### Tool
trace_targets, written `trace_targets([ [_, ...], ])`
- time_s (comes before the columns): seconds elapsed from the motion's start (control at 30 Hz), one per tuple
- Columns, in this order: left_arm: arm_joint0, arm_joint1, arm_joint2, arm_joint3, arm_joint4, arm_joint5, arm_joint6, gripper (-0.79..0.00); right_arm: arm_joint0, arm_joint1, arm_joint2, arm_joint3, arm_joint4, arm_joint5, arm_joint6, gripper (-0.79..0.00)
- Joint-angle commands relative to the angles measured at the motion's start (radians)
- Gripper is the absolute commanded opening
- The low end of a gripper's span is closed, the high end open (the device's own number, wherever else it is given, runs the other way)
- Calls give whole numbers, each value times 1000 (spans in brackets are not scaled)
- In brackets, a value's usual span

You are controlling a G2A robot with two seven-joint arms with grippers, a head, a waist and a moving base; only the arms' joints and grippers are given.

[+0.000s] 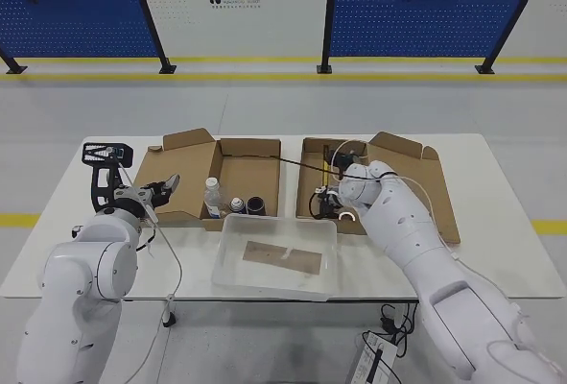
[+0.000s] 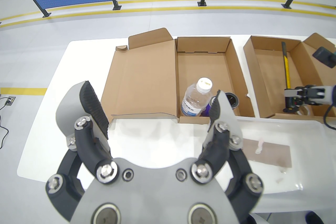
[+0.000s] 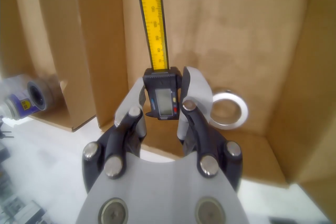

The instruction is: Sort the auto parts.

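Item: digital caliper (image 3: 155,33), yellow scale beam, black slider with display. Location: inside the right cardboard box (image 3: 236,12), beam running above the box floor close to the wall nearest the other carton; it hangs well clear of the floor. Held by: right tool (image 3: 164,83), clenched on the slider body, one finger on each side of the display. Adjacent in the same box: metal ring (image 3: 243,110), flat on the floor below and to the side of one finger. Neighbouring container: left cardboard box (image 2: 202,64), holding a water bottle (image 2: 197,100), a purple-labelled can (image 3: 21,104) and a black can (image 2: 233,100), all at its near end. Also present: clear tray (image 1: 227,252) on the bench (image 1: 513,221) in front of both boxes, with a brown card (image 1: 281,256) inside. Left tool (image 2: 153,93): released, fingers wide, grasping nothing, above the near edge of the left box. Step, as judged: depositing the caliper with the ring. Handling notes: hold the beam level and parallel to the wall; lower until the full length is supported; keep the slider off the ring; release only then; withdraw straight upward to avoid dragging the slider.
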Motion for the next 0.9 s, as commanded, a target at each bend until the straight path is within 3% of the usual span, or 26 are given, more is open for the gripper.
trace_targets([
  [0.0, 0, 0, 0, 0, 0, 0, 0, 0, 6, -4, -3, 14, 6, -9, -1, -785],
  [0.03, 0, 0, 0, 0, 0, 0, 0, 0, 9, -6, -5, 21, 8, -14, -2, -745],
  [0.1, 0, 0, 0, 0, 0, 0, 0, 0, 14, -11, -9, 34, 12, -18, -2, -551],
  [0.13, 0, 0, 0, 0, 0, 0, 0, 0, 16, -13, -9, 41, 15, -19, -5, -413],
  [0.17, 0, 0, 0, 0, 0, 0, 0, 0, 18, -14, -9, 47, 19, -21, -7, -142],
  [0.2, 0, 0, 0, 0, 0, 0, 0, 0, 19, -16, -7, 52, 26, -27, -9, 0],
  [0.43, 0, 0, 0, 0, 0, 0, 0, 0, 26, -17, 2, 69, 31, -44, -40, 0],
  [0.6, 0, 0, 0, 0, 0, 0, 0, 0, 7, -3, 27, -3, 20, -78, -117, 0],
  [0.7, 0, 0, 0, 0, 0, 0, 0, 0, -31, 14, 53, -107, 2, -107, -165, 0],
  [0.87, 0, 0, 0, 0, 0, 0, 0, 0, -171, 65, 118, -420, -94, -186, -200, 0],
])
